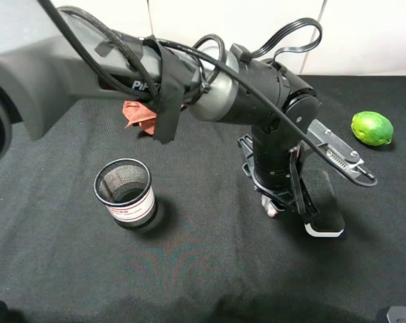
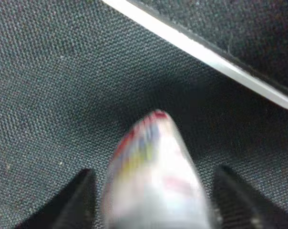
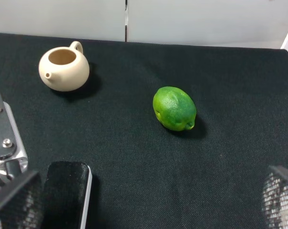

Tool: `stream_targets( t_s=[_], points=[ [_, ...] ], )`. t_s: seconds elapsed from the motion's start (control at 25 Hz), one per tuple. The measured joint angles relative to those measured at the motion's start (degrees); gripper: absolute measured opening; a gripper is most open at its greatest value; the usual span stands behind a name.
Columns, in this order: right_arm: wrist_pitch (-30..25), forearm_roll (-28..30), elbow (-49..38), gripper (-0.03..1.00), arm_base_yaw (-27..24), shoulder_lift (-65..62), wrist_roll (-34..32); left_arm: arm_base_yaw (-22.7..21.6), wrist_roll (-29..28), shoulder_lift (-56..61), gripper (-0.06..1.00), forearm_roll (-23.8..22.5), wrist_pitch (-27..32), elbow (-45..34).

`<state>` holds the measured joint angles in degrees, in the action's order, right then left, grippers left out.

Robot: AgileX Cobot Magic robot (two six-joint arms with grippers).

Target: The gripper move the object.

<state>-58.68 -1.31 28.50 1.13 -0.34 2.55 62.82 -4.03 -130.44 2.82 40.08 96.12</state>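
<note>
A black tablecloth [image 1: 203,276] is shown with an upright mesh cup [image 1: 130,210], white-labelled, at the left, well apart from the action. Behind it, a crumpled red cloth [image 1: 141,116] is partly hidden by the black arm [image 1: 257,94], which is stretched in from the left across the middle and hung with cables and tape.

Right of centre, the left gripper [image 2: 153,171] is pointed down at the tablecloth. Its jaws are parted more than halfway. The bottle [image 2: 151,152], blurred in the wrist view, is framed between the two dark fingers [image 2: 84,200]. A thin strip of tablecloth is visible on each side of it, so the bottle does not appear to be clamped. Whether the bottle is resting on the tablecloth cannot be made out for certain.

Just beside the left gripper, on its right, a black block [image 1: 324,205] with a white edge is stood on the tablecloth. Farther right, towards the rear edge, a green lime [image 1: 372,128] is laid well apart from the bottle.

A cream teapot [image 3: 64,67], upright and open-topped, is picked up only by the right wrist camera, well apart from the lime. The right gripper [image 3: 146,202] is seen wide open, with nothing between its fingers.
</note>
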Motion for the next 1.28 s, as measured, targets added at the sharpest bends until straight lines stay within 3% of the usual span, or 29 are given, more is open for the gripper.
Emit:
stream_targets(
  t_s=[0.16, 0.32, 0.88, 1.28],
  points=[
    [0.0, 0.0, 0.0, 0.69, 0.0, 0.0, 0.0, 0.0, 0.0, 0.0, 0.85, 0.0, -0.8, 0.0],
    [0.0, 0.0, 0.0, 0.69, 0.0, 0.0, 0.0, 0.0, 0.0, 0.0, 0.92, 0.0, -1.1, 0.0],
    [0.0, 0.0, 0.0, 0.69, 0.0, 0.0, 0.0, 0.0, 0.0, 1.6, 0.93, 0.0, 0.1, 0.1],
    [0.0, 0.0, 0.0, 0.69, 0.0, 0.0, 0.0, 0.0, 0.0, 2.5, 0.93, 0.0, 13.4, 7.6]
  ],
)
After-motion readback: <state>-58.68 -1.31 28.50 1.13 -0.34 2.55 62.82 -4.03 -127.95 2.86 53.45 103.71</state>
